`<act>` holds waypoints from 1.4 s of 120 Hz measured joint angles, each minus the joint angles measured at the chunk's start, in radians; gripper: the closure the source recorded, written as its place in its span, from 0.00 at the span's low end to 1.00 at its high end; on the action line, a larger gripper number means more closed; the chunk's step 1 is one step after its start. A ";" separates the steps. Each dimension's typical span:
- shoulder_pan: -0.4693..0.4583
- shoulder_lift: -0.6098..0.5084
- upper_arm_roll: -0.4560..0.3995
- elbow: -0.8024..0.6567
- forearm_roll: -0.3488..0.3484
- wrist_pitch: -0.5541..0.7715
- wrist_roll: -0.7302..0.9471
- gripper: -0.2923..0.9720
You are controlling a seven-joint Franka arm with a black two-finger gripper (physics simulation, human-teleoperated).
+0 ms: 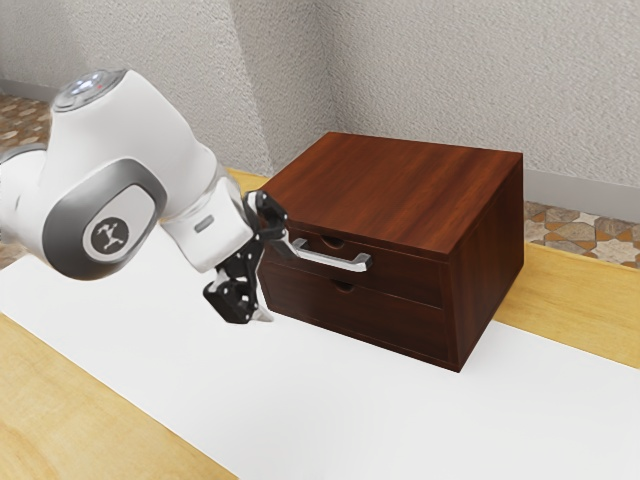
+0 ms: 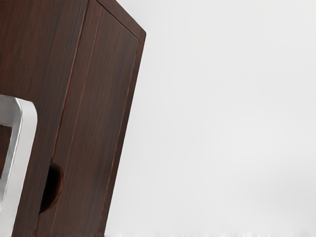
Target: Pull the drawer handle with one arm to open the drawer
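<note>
A dark wooden cabinet (image 1: 400, 185) is sitting on the white sheet (image 1: 300, 400) that is covering the middle of the desk (image 1: 60, 430), toward the desk's far edge, with its front facing the near edge and slightly the exterior view's left. Bare sheet is lying in front of it and a grey wall (image 1: 450, 70) is standing behind. The drawer handle (image 1: 328, 258), a silver bar, is standing off the upper drawer (image 1: 400, 275). Its long axis is running level along the drawer front. The lower drawer (image 1: 370, 315) is sitting beneath, and both fronts are looking flush. The white arm (image 1: 110, 200) is reaching in from the exterior view's left, and the gripper (image 1: 265, 262) is hanging at the handle's left end with its black fingers spread wide, one above the bar and one well below it, pinching nothing. In the wrist view the handle (image 2: 15, 163) is showing close beside the hand, against the wood of the cabinet (image 2: 89, 98).
</note>
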 joint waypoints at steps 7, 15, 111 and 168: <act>0.001 0.028 0.003 0.014 0.013 0.012 0.012 0.23; 0.003 0.064 0.004 0.038 0.019 0.024 0.023 0.23; 0.011 0.163 0.004 0.070 0.007 0.092 0.077 0.23; 0.011 0.244 0.004 0.129 -0.006 0.099 0.081 0.23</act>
